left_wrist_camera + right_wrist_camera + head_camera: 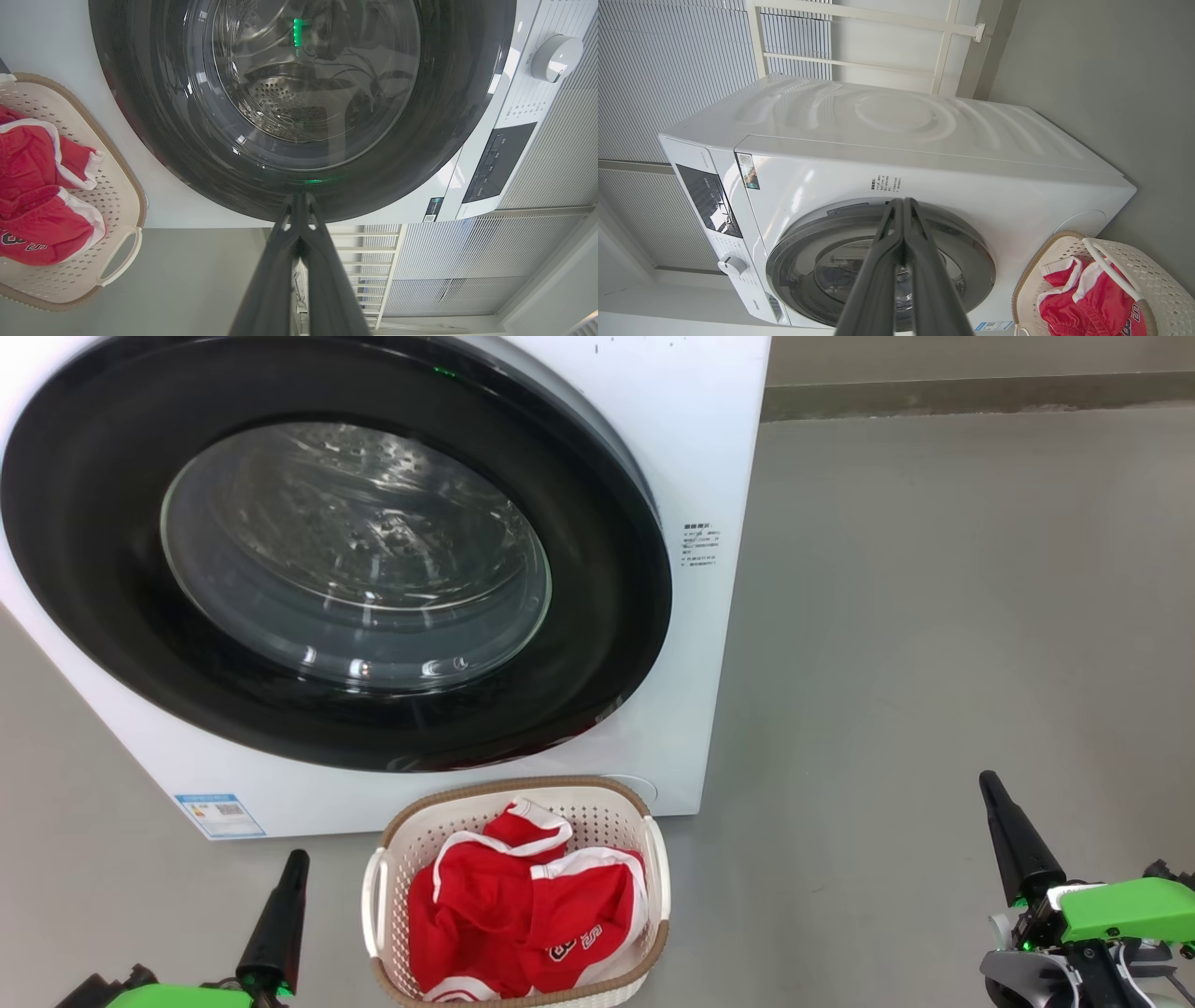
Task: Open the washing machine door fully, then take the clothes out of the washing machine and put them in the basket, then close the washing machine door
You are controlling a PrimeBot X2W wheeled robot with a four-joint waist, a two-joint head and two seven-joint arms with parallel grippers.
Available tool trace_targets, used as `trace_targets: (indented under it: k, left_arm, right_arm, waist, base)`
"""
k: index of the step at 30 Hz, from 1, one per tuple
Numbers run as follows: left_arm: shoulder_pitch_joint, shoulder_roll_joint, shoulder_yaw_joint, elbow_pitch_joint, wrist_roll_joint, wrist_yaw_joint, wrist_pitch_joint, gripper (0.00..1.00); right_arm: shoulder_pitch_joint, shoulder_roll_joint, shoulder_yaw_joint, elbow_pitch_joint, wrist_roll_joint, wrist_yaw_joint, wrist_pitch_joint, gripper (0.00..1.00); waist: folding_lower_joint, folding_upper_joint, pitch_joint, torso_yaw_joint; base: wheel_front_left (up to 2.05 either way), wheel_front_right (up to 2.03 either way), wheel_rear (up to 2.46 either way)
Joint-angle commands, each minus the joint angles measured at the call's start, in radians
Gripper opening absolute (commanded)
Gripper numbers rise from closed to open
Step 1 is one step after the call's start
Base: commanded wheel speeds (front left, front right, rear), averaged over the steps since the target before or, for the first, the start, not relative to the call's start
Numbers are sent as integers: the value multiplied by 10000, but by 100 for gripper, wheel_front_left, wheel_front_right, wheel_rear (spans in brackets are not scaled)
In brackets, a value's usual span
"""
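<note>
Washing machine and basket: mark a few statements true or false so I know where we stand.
The washing machine door is shut. True.
The clothes are inside the washing machine. False: they lie in the basket.
The left gripper holds a garment. False: it is shut on nothing.
The right gripper is shut, clear of the washing machine. True.
</note>
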Motion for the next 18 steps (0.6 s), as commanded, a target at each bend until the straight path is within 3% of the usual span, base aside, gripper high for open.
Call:
trace_targets:
  k: [1,18]
  left_arm:
    - [-413,82,372,-204,-10,-69,65,0]
    - [-415,68,392,-203,6,-69,81,0]
  right_arm:
    - [-423,-121,142,-298,12,-6,57,0]
    - [-425,-111,127,-298,-1,-6,69,0]
  waist:
    - [0,-1,0,0]
    - [0,-1,0,0]
  base:
    - [0,0,0]
    - [0,0,0]
